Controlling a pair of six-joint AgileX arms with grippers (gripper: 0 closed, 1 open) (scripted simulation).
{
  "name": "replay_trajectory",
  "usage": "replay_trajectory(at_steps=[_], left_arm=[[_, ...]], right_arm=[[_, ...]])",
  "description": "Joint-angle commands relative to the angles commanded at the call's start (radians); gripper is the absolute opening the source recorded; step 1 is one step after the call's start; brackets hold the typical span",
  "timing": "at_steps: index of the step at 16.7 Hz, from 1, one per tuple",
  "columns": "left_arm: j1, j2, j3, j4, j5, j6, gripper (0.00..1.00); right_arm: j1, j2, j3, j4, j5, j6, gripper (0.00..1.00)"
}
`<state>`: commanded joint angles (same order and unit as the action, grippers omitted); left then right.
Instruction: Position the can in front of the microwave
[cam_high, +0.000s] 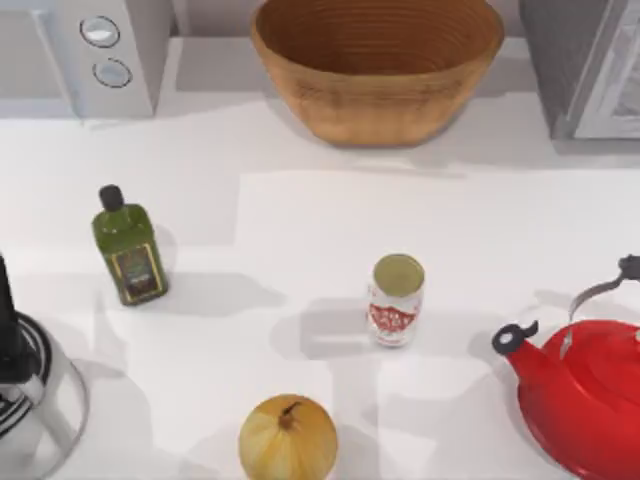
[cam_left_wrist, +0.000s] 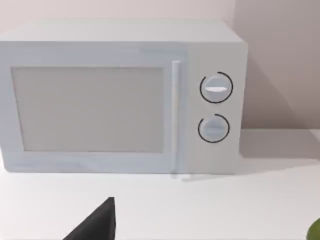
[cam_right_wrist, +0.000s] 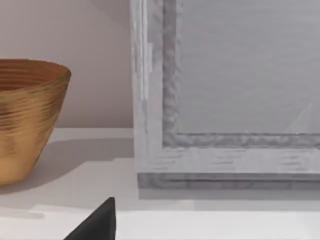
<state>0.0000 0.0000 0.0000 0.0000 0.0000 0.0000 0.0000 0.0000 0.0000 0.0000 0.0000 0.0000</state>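
One can (cam_high: 396, 299) stands upright, untouched, just right of centre in the top view, well apart from the microwave (cam_high: 110, 55) at upper left, so approach level and grip mid-body; whether either pincer is wide or narrow I cannot tell.

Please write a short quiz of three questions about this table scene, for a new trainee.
1. True or false: the can stands upright in front of the microwave.
2. Which thing lies nearest the can? A) onion B) wooden bowl C) green bottle
3. Fill in: the red ____ sits at the table's right side.

Key:
1. False: it is upright, but near mid-table, far from the microwave at the back left.
2. A
3. kettle
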Motion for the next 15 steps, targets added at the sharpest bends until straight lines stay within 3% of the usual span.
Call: replay_trajectory(at_steps=[7,15], left_arm=[[-0.047,0.138,0.140,-0.085,-0.003,-0.001,1.00],[-0.267,0.748,0.725,-0.463,-0.003,-0.006,1.00]], right_arm=[[0.000,0.000,0.000,0.000,0.000,0.000,1.00],[0.000,0.000,0.000,0.000,0.000,0.000,1.00]])
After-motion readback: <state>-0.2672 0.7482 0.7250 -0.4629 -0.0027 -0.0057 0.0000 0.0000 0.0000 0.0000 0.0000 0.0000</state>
